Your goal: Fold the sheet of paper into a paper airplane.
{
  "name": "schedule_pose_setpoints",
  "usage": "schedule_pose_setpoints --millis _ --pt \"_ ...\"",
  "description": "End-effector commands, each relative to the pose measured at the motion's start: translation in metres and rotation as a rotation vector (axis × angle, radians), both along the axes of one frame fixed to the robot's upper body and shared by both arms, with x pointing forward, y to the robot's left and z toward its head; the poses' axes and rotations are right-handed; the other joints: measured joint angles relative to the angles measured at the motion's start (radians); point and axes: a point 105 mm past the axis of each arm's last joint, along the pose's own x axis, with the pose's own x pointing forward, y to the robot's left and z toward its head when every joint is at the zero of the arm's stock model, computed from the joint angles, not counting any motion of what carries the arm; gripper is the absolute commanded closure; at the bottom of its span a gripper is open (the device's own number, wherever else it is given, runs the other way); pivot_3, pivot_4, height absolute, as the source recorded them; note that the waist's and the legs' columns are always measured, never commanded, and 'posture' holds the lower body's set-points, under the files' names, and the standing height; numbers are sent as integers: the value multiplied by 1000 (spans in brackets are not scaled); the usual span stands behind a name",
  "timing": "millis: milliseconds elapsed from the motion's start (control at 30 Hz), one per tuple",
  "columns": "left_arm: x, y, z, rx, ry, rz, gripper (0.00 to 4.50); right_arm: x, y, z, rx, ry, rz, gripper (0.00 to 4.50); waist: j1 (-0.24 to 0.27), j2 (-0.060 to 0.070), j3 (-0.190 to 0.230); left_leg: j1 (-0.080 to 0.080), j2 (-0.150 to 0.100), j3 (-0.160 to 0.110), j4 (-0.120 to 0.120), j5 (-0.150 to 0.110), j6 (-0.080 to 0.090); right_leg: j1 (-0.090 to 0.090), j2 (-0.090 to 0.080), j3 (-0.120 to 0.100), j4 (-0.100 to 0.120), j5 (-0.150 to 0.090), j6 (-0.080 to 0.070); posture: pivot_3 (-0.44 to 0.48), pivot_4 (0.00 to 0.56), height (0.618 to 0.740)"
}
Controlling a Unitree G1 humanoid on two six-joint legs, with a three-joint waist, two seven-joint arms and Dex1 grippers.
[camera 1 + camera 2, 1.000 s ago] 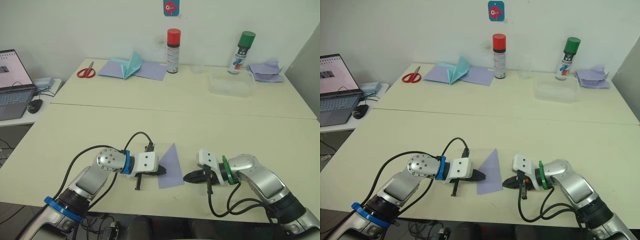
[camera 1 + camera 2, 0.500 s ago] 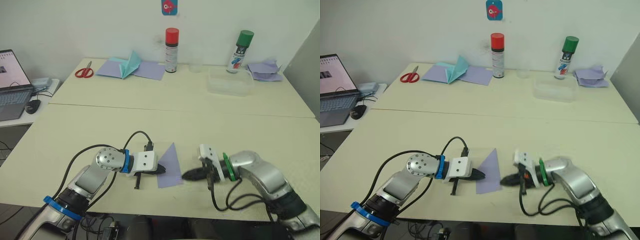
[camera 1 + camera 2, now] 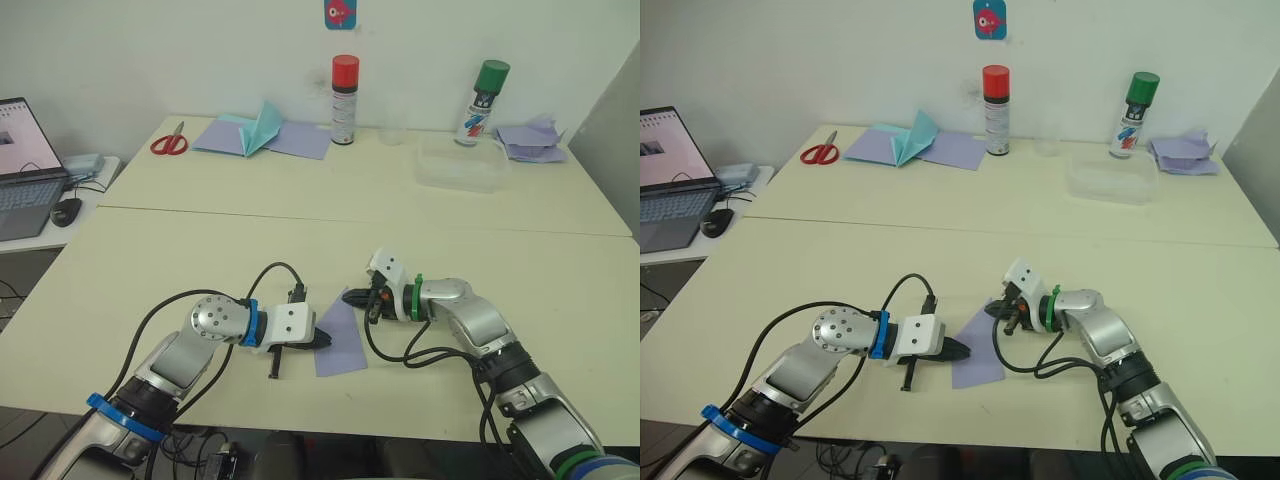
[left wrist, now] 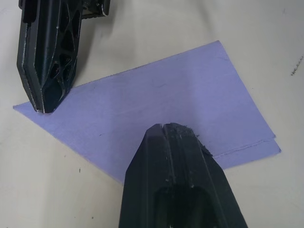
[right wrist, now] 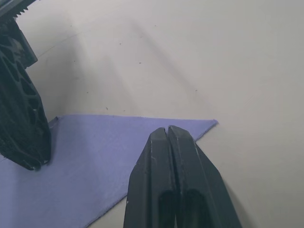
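In the left eye view, the sheet of paper (image 3: 339, 331), already folded to a pointed lavender wedge, lies flat near the front edge of the worktop (image 3: 400, 230), between the two arms. Its long axis runs from the wide end at the front edge side toward the tip, which points to the far edge. The left gripper (image 3: 322, 341) rests on the left side of the wedge, about at its middle, and the right gripper (image 3: 350, 297) sits at the tip, coming from the right. So both grippers are on the paper, the right one at the narrow end and the left one on the body.

In the right eye view the arrangement is the same: the wedge lies between the two black tips, the right one at the pointed end.

In the left wrist view, the jaws of the left gripper are pressed together and lie on the paper. The other gripper stands on the pointed corner. At the wide end two layered edges show, slightly offset.

In the right wrist view, the jaws of the right gripper are also pressed together, over the paper's edge beside the corner. Whether they press down or only hover I cannot tell. The crease lines are hard to make out.
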Motion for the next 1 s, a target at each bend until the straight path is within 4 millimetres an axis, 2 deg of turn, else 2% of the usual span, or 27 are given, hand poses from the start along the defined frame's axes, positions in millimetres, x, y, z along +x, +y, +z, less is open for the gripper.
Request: schedule_pose_setpoints --millis 33,200,333,433,500,633,700,867,1000 --pt "-6 20 -32 128 86 57 4500 16 -12 -13 -49 7 -143 4473 -1 0 -1 0 0 0 0 0 0 0 0 0 0 0 0 0 150 740" --pt "-7 21 -32 130 88 52 4500 32 -16 -7 -8 -16 -265 4473 -1 0 -1 0 0 0 0 0 0 0 0 0 0 0 0 0 150 740" --pt "-8 21 -32 131 89 49 4500 32 -15 9 62 -51 -248 4473 0 0 -1 0 0 0 0 0 0 0 0 0 0 0 0 0 150 740" --pt "-7 20 -30 115 94 57 4500 9 -3 37 163 -86 -67 4473 1 1 1 -1 0 0 0 0 0 -1 0 0 0 1 -2 0 150 740" --pt "-5 19 -27 86 103 74 4500 -10 -3 45 161 -92 38 4473 0 1 1 -2 -1 0 -1 0 0 -1 0 0 0 1 -3 0 150 740" --pt "1 21 -20 59 100 105 4500 -44 -8 33 72 -59 185 4473 0 1 2 -2 0 0 -3 0 0 -1 0 0 0 0 0 0 150 740" --pt "3 23 -18 48 99 118 4500 -53 -8 23 33 -45 214 4473 0 1 2 -2 0 0 -3 0 0 -2 0 0 0 0 0 0 150 740" --pt "10 28 1 -50 123 190 4500 -59 1 0 -34 -16 204 4473 -6 1 4 -2 0 0 -3 0 0 -4 0 0 0 0 0 0 150 740" --pt "18 46 31 -169 171 301 4500 -60 -4 -14 -123 -28 219 4473 -9 -2 6 -4 0 1 -3 0 0 -6 0 0 0 0 0 0 150 740"
